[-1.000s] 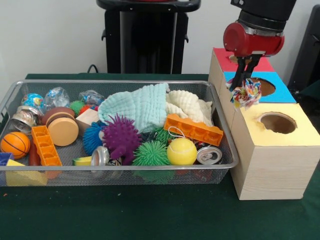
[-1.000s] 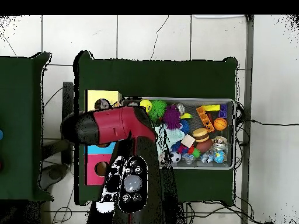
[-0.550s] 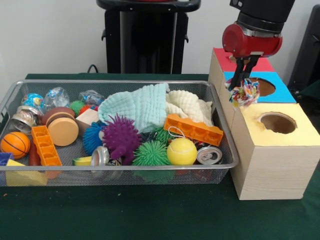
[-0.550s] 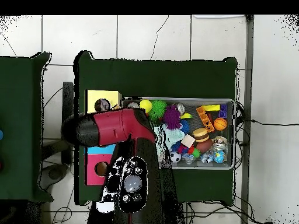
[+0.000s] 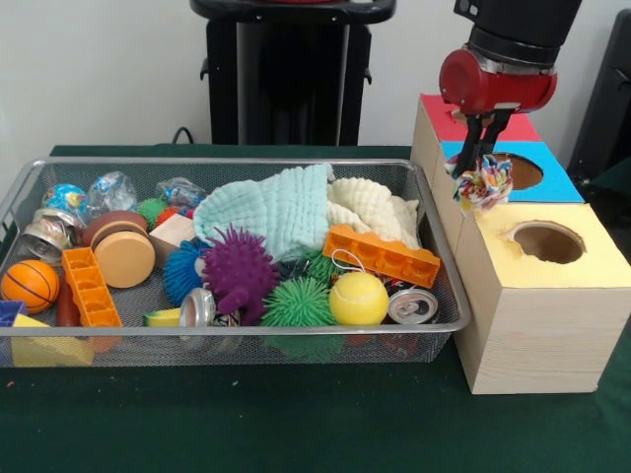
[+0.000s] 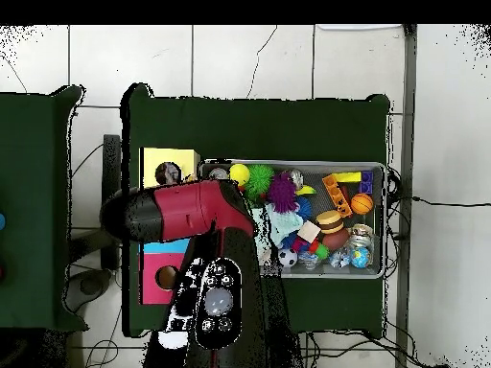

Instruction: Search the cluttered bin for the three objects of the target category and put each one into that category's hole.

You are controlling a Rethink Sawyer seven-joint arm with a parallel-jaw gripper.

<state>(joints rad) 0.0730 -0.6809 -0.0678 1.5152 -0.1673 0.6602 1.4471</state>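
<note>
My gripper (image 5: 479, 166) hangs over the left edge of the wooden box's blue panel (image 5: 552, 183), shut on a multicoloured rope knot toy (image 5: 484, 183). The toy dangles just left of the blue panel's round hole (image 5: 520, 170). A yellow panel with its own hole (image 5: 548, 241) lies nearer the camera, and a red panel (image 5: 439, 114) lies behind. From overhead, the red arm (image 6: 182, 211) covers the gripper and the toy; only the yellow panel's hole (image 6: 167, 172) and the red panel's hole (image 6: 166, 278) show.
The wire mesh bin (image 5: 30, 182) left of the box holds cloths (image 5: 286, 207), spiky balls (image 5: 240, 269), a yellow tennis ball (image 5: 358, 299), orange bricks (image 5: 383, 254), a can (image 5: 411, 305), a basketball (image 5: 30, 285) and other clutter. A black stand (image 5: 286, 69) rises behind it.
The gripper and the rope toy have barely shifted, staying at the left edge of the blue panel. In the overhead view the arm has edged slightly lower.
</note>
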